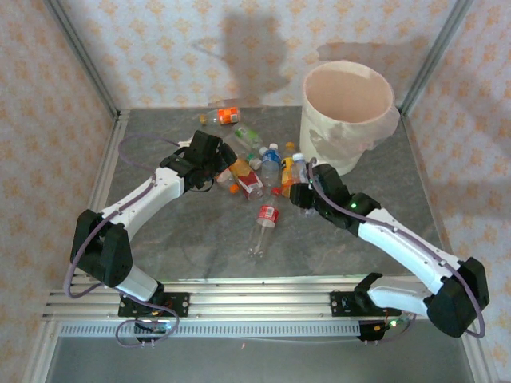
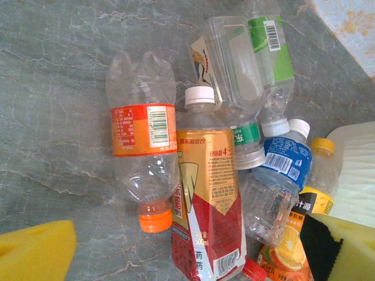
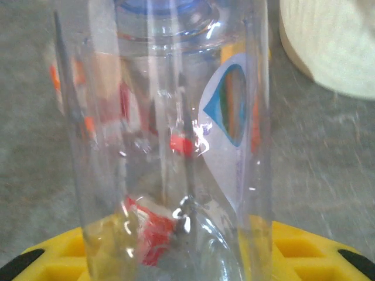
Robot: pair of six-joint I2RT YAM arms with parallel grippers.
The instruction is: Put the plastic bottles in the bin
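At the 3 o'clock edge of the bottle pile point(image 1: 259, 163), right tool point(image 1: 299, 191) is clamped on a clear bottle point(image 3: 176, 146). The thin wall creases low down between the yellow pads. Bin point(image 1: 343, 148) stands near, at 1 o'clock from this tool, mouth open and upright. Left tool point(image 1: 217, 174) hangs over the pile's 9 o'clock side with jaws spread wide and nothing in them.

Step in hand, judged: carry the clear bottle to the bin.
- Lift straight up first; it already hangs clear of its neighbours.
- Swing toward 1 o'clock only once it is above the rim.
- Squeeze gently: the body is light and slick and can buckle or pop out.
- Release over the middle of the mouth, not the lip.
- Keep the left tool off the right arm's path.

One red-label bottle point(image 1: 266, 219) lies alone on the desk point(image 1: 200, 247) at 6 o'clock of the pile.
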